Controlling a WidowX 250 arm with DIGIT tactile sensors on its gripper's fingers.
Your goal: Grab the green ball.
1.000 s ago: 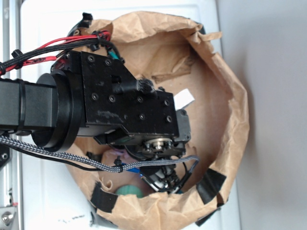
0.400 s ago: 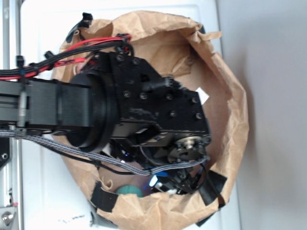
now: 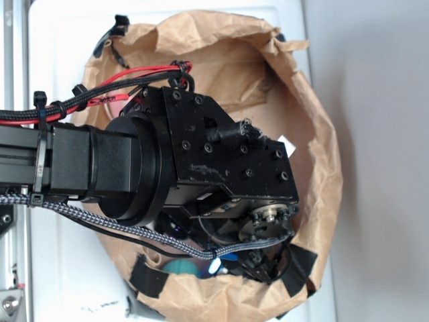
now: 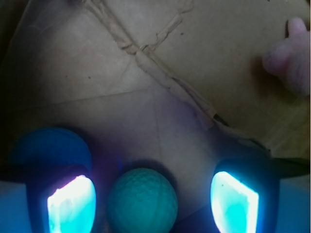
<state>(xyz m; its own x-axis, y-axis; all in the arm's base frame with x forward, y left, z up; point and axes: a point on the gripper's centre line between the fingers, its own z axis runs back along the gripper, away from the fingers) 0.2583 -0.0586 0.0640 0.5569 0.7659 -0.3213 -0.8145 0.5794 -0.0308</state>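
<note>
In the wrist view the green ball (image 4: 142, 200), small, round and dimpled, lies on the brown paper floor between my two glowing fingers. It sits nearer the left finger (image 4: 72, 204) than the right one (image 4: 233, 201), with a gap on each side. My gripper (image 4: 153, 204) is open and low around it. In the exterior view the arm's black wrist block (image 3: 228, 168) hides the gripper. A teal-green curve (image 3: 177, 267) shows at the bag's lower rim; I cannot tell which ball it is.
A blue ball (image 4: 51, 148) rests just behind the left finger. A pink plush bunny (image 4: 290, 53) lies at the upper right. The crumpled paper bag wall (image 3: 328, 168) rings everything, with black tape patches (image 3: 298, 265) close by the gripper.
The arm has moved right and towards the bag's lower rim, and the wrist block now covers more of the bag floor. The teal-green curve has stayed in place.
</note>
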